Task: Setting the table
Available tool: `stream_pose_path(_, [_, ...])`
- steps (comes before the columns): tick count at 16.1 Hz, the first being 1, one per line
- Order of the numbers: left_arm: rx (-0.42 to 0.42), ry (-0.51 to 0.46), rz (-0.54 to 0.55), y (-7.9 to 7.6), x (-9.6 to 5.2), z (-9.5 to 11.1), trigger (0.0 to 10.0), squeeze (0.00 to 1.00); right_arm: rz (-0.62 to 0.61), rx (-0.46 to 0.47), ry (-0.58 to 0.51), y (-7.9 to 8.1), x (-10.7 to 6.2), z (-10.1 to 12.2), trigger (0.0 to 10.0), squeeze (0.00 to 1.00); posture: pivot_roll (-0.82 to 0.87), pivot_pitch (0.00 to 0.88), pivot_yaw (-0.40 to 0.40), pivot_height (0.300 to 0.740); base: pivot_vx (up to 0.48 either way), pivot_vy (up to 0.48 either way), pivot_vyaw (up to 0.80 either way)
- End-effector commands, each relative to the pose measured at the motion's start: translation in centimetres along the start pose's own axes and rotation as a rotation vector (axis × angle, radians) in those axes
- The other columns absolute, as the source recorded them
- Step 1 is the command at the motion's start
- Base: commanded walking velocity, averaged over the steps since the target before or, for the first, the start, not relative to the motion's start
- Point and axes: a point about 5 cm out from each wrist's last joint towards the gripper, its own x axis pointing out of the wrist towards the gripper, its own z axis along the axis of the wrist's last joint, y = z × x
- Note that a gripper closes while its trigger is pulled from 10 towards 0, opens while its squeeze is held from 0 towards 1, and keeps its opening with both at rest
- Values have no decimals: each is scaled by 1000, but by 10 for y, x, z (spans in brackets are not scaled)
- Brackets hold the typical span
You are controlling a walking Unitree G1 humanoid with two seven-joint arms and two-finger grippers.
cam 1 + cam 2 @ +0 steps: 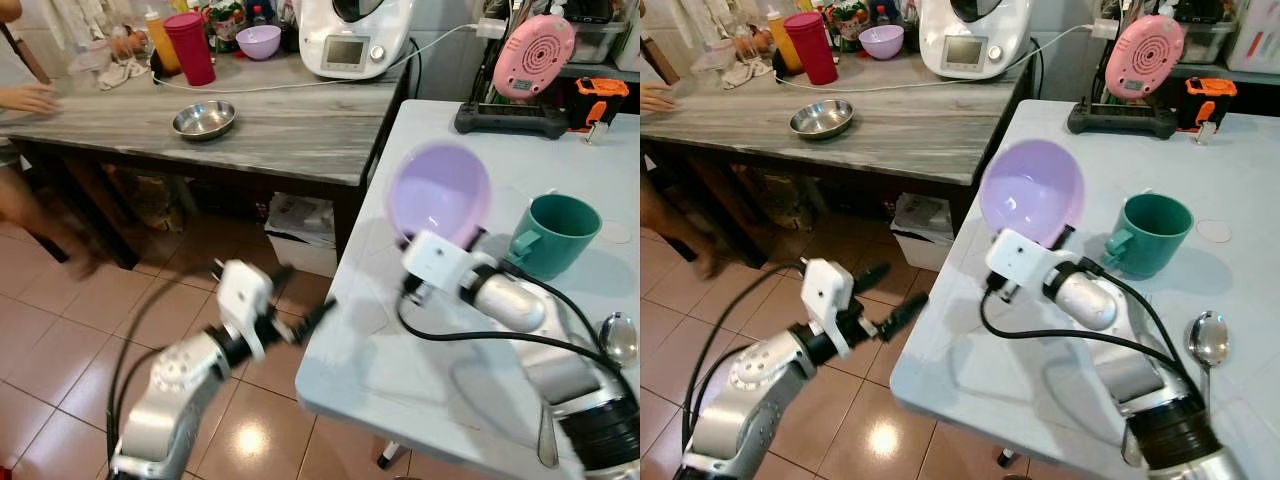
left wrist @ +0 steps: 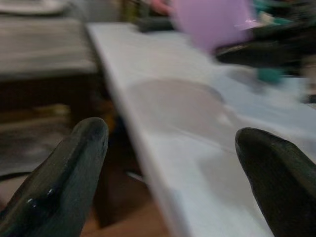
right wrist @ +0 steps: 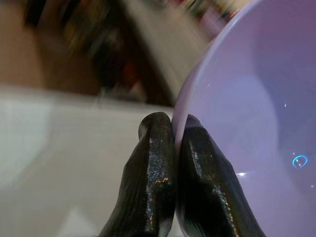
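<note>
**Lilac bowl in the air, table only part set**

Lilac bowl [image 1: 1032, 190] is what we track: it is held tilted above the white table [image 1: 420, 380], its rim pinched between the fingers of the right gripper [image 3: 174, 129], one finger inside the rim and one outside. It touches nothing else and hangs near the green mug [image 1: 552, 234], which stands upright on the table. A spoon [image 1: 1208, 340] already lies at the near right. We judge the setting partly done: mug and spoon placed, bowl not yet set down. The bare stretch of table under and in front of the bowl looks free for it. The left gripper [image 1: 880, 298] hovers off the table's left edge over the tiled floor, fingers spread, holding nothing. On the wooden counter behind we see a steel bowl [image 1: 204, 119].
</note>
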Motion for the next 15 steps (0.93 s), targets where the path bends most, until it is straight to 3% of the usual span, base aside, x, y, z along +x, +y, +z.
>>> stream_pose_path(1, [27, 0, 91, 13, -2, 1, 10000, 0, -83, 47, -49, -4, -4, 10, 10000, 0, -243, 23, 94, 740, 0, 0, 0])
stream_pose_path(3, [1, -27, 199, 28, 2, 6, 10000, 0, -248, 213, -47, 1, -9, 13, 10000, 0, -246, 10, 96, 740, 0, 0, 0])
stream_pose_path(7, [-25, -52, 207, 32, 11, 7, 10000, 0, -377, 363, 14, 6, -17, 5, 10000, 0, -281, 0, 113, 740, 0, 0, -178])
stream_pose_path(11, [-20, -58, 192, 34, 19, 10, 10000, 0, -404, 359, 35, 2, -21, 2, 10000, 0, -291, 0, 123, 740, 0, 338, -770])
stream_pose_path(15, [-16, -57, 192, 35, 16, 9, 10000, 0, -409, 376, 45, 5, -21, 1, 10000, 0, -283, 0, 123, 740, 0, 386, -781])
